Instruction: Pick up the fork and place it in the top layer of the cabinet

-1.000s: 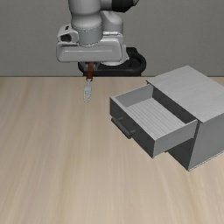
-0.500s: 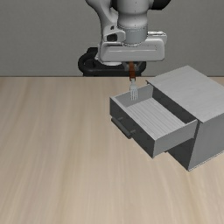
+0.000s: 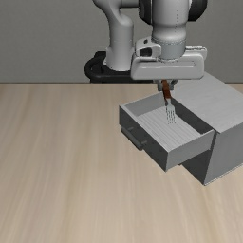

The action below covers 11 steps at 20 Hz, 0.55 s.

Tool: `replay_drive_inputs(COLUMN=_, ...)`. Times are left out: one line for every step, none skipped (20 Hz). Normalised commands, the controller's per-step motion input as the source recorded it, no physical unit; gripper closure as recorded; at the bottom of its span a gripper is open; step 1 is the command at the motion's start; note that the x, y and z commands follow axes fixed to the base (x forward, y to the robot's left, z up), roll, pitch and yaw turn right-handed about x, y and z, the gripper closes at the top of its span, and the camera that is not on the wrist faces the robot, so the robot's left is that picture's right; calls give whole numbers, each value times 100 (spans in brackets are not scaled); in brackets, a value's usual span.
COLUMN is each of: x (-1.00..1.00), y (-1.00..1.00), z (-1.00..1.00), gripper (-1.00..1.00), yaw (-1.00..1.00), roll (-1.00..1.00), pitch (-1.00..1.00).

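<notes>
Tabletop [image 3: 57, 171] of pale wood carries a grey cabinet [image 3: 216, 106] at the exterior view's right, its top drawer [image 3: 142, 131] pulled open. Above the drawer hangs the gripper [image 3: 167, 87], fingers narrowed onto what looks like the handle of the fork [image 3: 169, 106]. The fork dangles near-upright, tines down, over the drawer's inside near its back, clear of the floor.

The gripper [image 3: 167, 85] is carrying the fork [image 3: 168, 107] across the exterior view toward 4 o'clock, from above the bare table [image 3: 57, 161], past the drawer's 11 o'clock corner, to over the open drawer [image 3: 147, 133]. The arm [image 3: 171, 19] is swinging round with it, and the hanging fork is now leaning slightly.
</notes>
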Motion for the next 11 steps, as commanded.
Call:
replay_drive_inputs(x=0, y=100, z=0, gripper=100, yaw=0, roll=0, pitch=0)
replay_drive_inputs(x=100, y=0, z=0, gripper=100, yaw=0, roll=0, pitch=0)
replay_drive_inputs(x=0, y=0, z=0, gripper=-100, yaw=0, roll=0, pitch=0)
replay_drive_inputs(x=0, y=0, z=0, gripper=-100, yaw=0, roll=0, pitch=0)
replay_drive_inputs(x=0, y=0, z=0, gripper=-100, yaw=0, roll=0, pitch=0)
replay_drive_inputs(x=0, y=0, z=0, gripper=-100, yaw=0, roll=0, pitch=0)
replay_drive_inputs(x=0, y=0, z=0, gripper=-100, yaw=0, roll=0, pitch=0)
replay_drive_inputs(x=0, y=0, z=0, gripper=-100, yaw=0, roll=0, pitch=0)
replay_drive_inputs(x=0, y=0, z=0, gripper=-100, yaw=0, roll=0, pitch=0)
replay_drive_inputs(x=0, y=0, z=0, gripper=-100, yaw=0, roll=0, pitch=0)
replay_drive_inputs(x=0, y=0, z=0, gripper=-100, yaw=0, roll=0, pitch=0)
